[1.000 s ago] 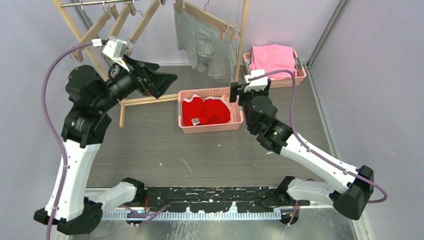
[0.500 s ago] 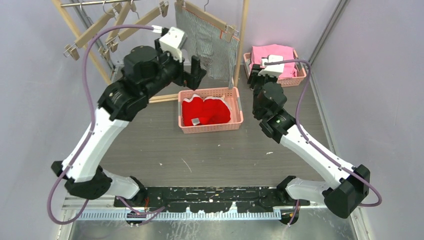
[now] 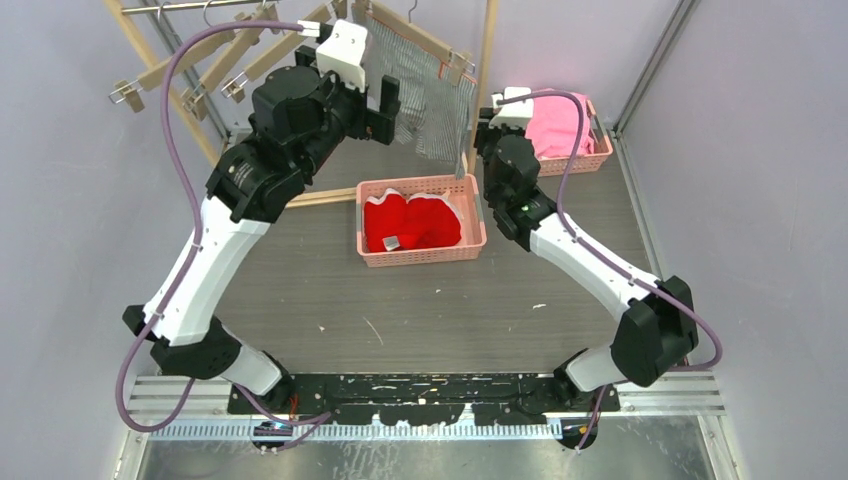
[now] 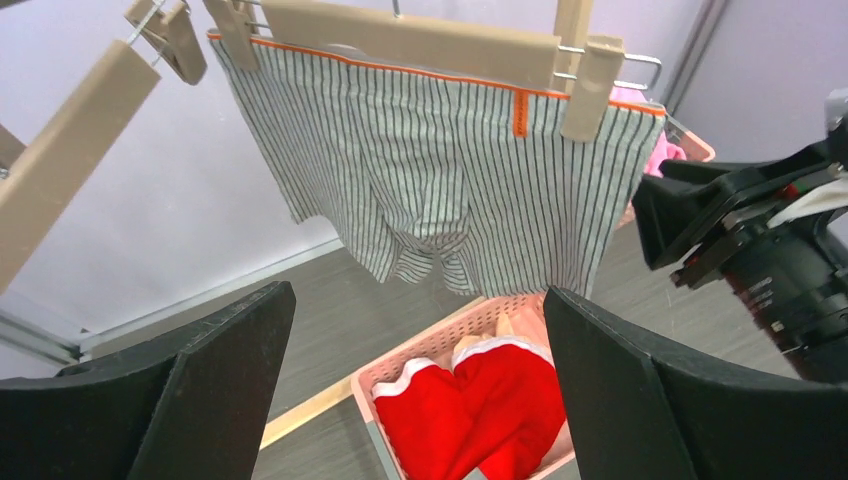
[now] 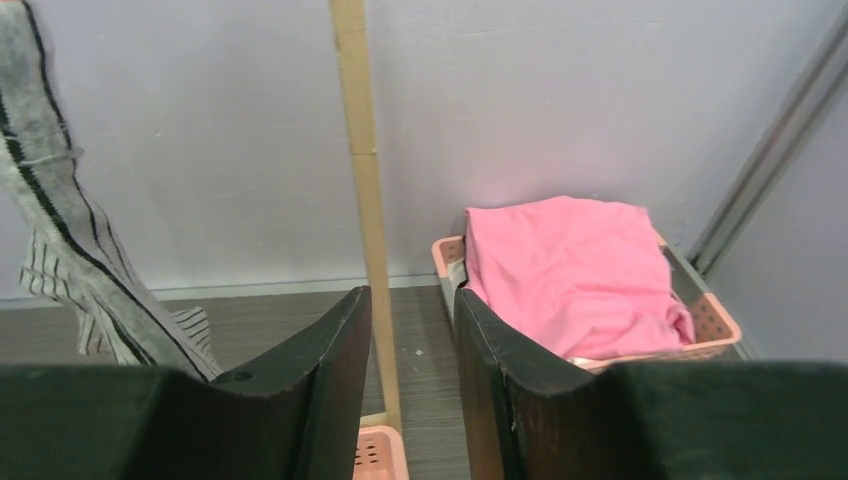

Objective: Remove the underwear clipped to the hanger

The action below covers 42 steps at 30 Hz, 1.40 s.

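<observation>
The grey-and-white striped briefs [image 3: 425, 95] hang from a wooden hanger [image 4: 400, 35], held by a clip at each end [image 4: 590, 90]. My left gripper [image 3: 385, 108] is open wide and empty, just in front of the briefs [image 4: 440, 170] and apart from them. My right gripper [image 3: 482, 128] is raised beside the briefs' right edge [image 5: 60, 240], its jaws a narrow gap apart and holding nothing. The red briefs [image 3: 420, 222] lie in a pink basket [image 3: 415, 257] below. A bit of peach cloth [image 4: 502, 325] shows under them.
The rack's wooden post [image 3: 487, 70] stands right behind my right gripper and shows through its gap [image 5: 362, 200]. A second basket holds bright pink cloth [image 3: 555, 120]. Empty wooden hangers [image 3: 200, 60] hang at the back left. Walls close in behind and to the right.
My left arm has swung back and right, from the empty hangers to the striped briefs. My right arm has moved back to the briefs' right side.
</observation>
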{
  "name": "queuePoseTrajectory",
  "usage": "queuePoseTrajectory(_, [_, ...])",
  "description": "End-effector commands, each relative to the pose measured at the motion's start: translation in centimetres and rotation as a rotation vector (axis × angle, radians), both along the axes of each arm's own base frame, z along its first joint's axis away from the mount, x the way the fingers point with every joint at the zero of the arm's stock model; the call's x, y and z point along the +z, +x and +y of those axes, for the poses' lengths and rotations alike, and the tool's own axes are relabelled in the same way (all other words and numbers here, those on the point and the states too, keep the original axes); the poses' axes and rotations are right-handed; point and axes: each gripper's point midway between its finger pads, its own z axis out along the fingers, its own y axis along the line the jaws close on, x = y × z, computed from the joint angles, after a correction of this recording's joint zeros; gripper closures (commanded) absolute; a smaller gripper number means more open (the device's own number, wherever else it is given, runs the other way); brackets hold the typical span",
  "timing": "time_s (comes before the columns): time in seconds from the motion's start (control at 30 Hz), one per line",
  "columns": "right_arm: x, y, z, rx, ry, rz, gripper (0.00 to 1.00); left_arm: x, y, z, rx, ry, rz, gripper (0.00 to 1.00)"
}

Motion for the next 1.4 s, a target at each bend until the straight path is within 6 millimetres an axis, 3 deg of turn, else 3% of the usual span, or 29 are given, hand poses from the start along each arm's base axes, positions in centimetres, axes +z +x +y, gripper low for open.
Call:
queuePoseTrajectory(0.0, [4.4,0.3,1.8,0.102,0.083,-0.108,0.59,0.9,1.2,0.5,0.063,0.009,-0.032,0.02])
queuePoseTrajectory(0.27, [3.5,-0.7,5.9,0.337,0.083,-0.076,0.63,4.8,2.8,1.3,0.136,-0.121,-0.096,0.02])
queuePoseTrajectory(0.5, [2.2,-3.8,10.4,0.470,0.021,-0.062,0.65,4.4,5.1,0.0,0.154,-0.097,-0.090,0.02])
queuePoseTrajectory(0.67, [1.3,-5.6,12.5,0.508,-0.031,-0.059,0.65,5.0,6.5,0.2,0.172,-0.141,-0.103,0.01])
queuePoseTrajectory(0.87, [0.8,-6.2,12.5,0.496,-0.060,-0.058,0.65,5.4,8.6,1.4,0.215,-0.145,-0.128,0.00])
queuePoseTrajectory(0.97, [0.6,-6.3,12.4,0.492,-0.069,-0.056,0.65,6.6,10.0,2.2,0.216,-0.174,-0.168,0.19])
queuePoseTrajectory(1.07, [0.4,-6.5,12.3,0.495,-0.077,-0.050,0.65,7.2,11.4,3.2,0.229,-0.187,-0.193,0.22])
queuePoseTrajectory(1.37, [-1.7,-7.3,12.0,0.507,-0.102,-0.013,0.65,3.9,14.4,1.6,0.148,-0.161,-0.139,0.20])
